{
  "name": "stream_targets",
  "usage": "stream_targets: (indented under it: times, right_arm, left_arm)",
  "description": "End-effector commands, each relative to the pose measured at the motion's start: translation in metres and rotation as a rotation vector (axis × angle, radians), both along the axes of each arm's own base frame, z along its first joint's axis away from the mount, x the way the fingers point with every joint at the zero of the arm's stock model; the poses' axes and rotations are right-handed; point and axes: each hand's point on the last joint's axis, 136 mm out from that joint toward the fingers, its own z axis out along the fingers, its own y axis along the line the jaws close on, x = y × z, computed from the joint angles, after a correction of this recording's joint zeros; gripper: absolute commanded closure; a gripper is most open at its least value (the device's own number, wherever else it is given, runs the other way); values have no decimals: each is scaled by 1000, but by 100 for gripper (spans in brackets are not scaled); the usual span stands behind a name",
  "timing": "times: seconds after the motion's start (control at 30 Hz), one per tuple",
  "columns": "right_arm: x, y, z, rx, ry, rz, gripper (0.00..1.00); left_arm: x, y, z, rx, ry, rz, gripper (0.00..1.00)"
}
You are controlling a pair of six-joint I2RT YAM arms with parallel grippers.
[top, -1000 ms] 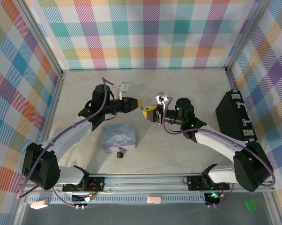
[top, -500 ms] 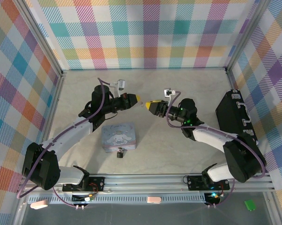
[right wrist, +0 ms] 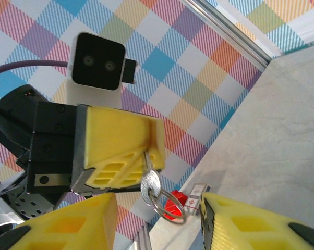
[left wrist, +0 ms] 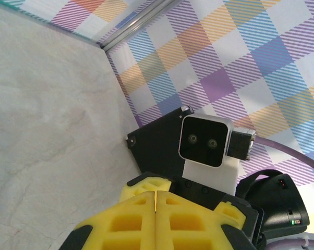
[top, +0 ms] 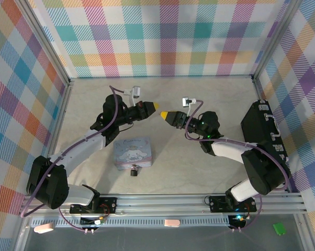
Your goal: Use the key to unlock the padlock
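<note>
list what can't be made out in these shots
- key blade: right wrist view, pinched out of sight inside the shut left gripper; just the head and ring hang out.
- key, top view: too small to find.
- padlock keyhole: top view, too small to tell which way it faces.

No writing is legible anywhere: the white labels (top: pixel 262 107) on the black case (top: pixel 259 133) at the desk's (top: pixel 199 94) right edge are too small to read.
</note>
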Motion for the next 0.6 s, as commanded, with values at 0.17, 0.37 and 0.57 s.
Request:
stream_targets:
  times: [0.17,0.37,0.57]
  right_arm:
    - [-5,6,26,71,-57,47,60]
    - [-6,6,25,73,-56,56,68]
    - [-7,5,25,74,-58,52,75]
  left_arm:
    - [-7,-14,14,-58,-28,-39,100]
    - [-8,-15,15,-65,-28,-43,100]
    - [-9,-13,13,-61,-29,-35,100]
